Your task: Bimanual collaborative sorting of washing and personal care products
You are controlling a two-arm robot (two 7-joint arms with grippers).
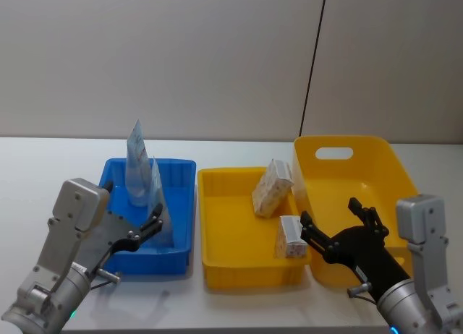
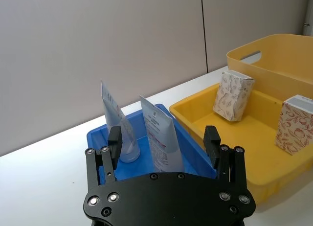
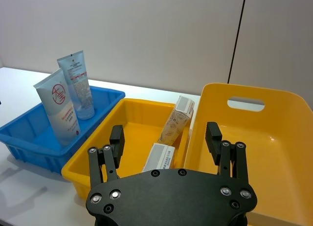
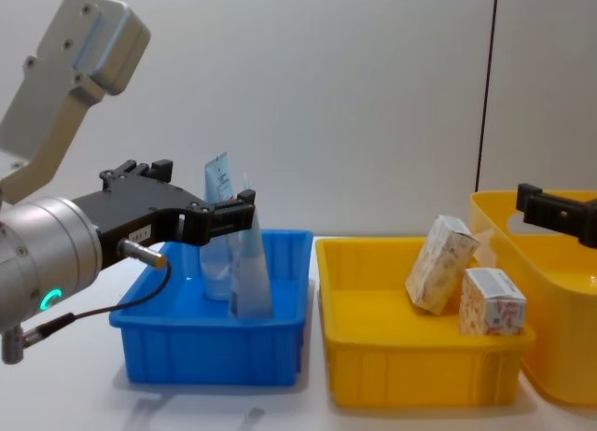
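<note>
Two light-blue squeeze tubes stand upright in the blue bin [image 1: 185, 204]: one at the back [image 1: 136, 164] and one nearer the front [image 1: 155, 197]. My left gripper [image 1: 150, 228] hovers open at the bin's front left. In the left wrist view the nearer tube [image 2: 164, 138] lines up between the fingers, ungripped. Two cream boxes printed orange-red, one leaning [image 1: 272, 188] and one upright [image 1: 291, 236], sit at the right end of the shallow yellow tray [image 1: 231, 233]. My right gripper [image 1: 331, 217] is open and empty, above the front left of the deep yellow bin [image 1: 362, 175], just right of the upright box.
The three containers stand side by side on a white table, with a grey wall close behind them. The deep yellow bin [image 3: 274, 138] holds nothing that I can see. Bare tabletop lies left of the blue bin and along the near edge.
</note>
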